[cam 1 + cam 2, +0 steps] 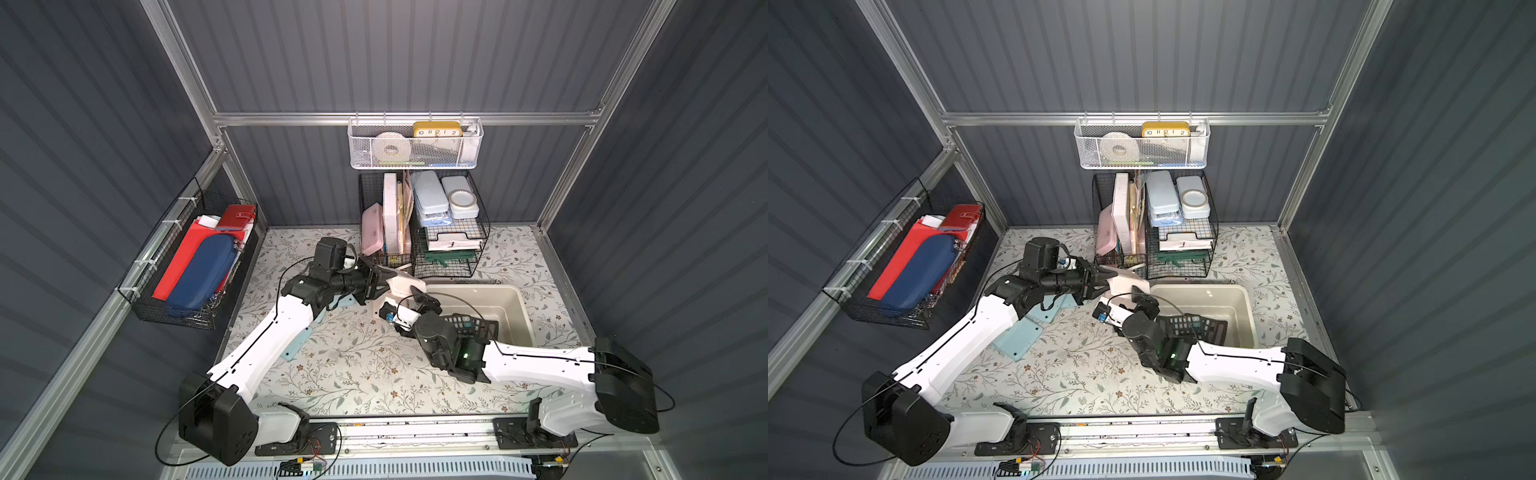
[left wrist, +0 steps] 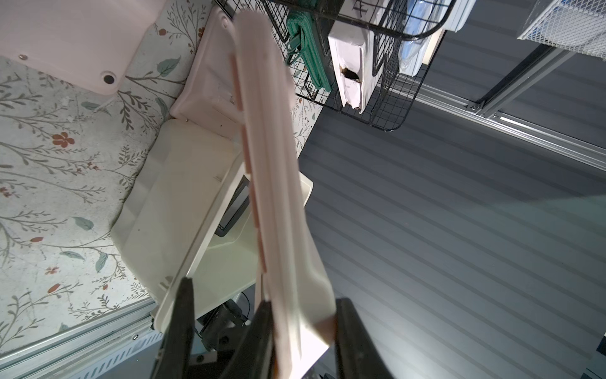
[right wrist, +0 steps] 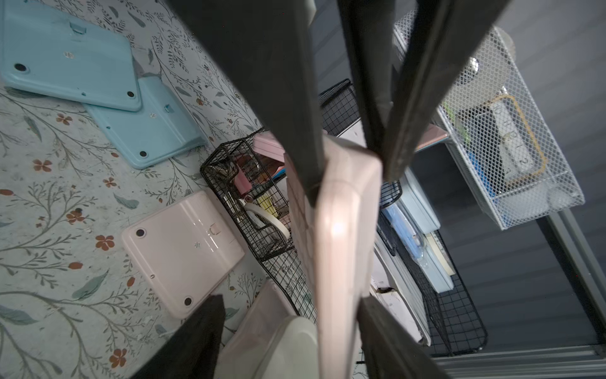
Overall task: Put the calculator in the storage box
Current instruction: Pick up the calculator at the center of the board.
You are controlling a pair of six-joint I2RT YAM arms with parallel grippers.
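tabletop point(image 1: 353, 374) is cluttered; storage box point(image 1: 490, 296) sits on its right half, with a dark calculator point(image 1: 465, 324) lying inside. The pale pink calculator point(image 1: 405, 286) is the one I'm moving; it's in the air, on edge, at the box's far left corner and not inside yet. At one end the left hand point(image 1: 384, 281) is clamped on it; at the other the right hand point(image 1: 424, 300) straddles it with jaws apart. One finger is at or near a face and the other is clear, so no grip there as far as the right wrist view shows.

Reads to me as a handover. Plan:
- close the right squarely on the flat faces, not the rounded edge
- left lets go only once that grip is firm
- carry it over the bare floor of the box, clear of the dark one and the rim
- lower before release so it can't drop or bounce
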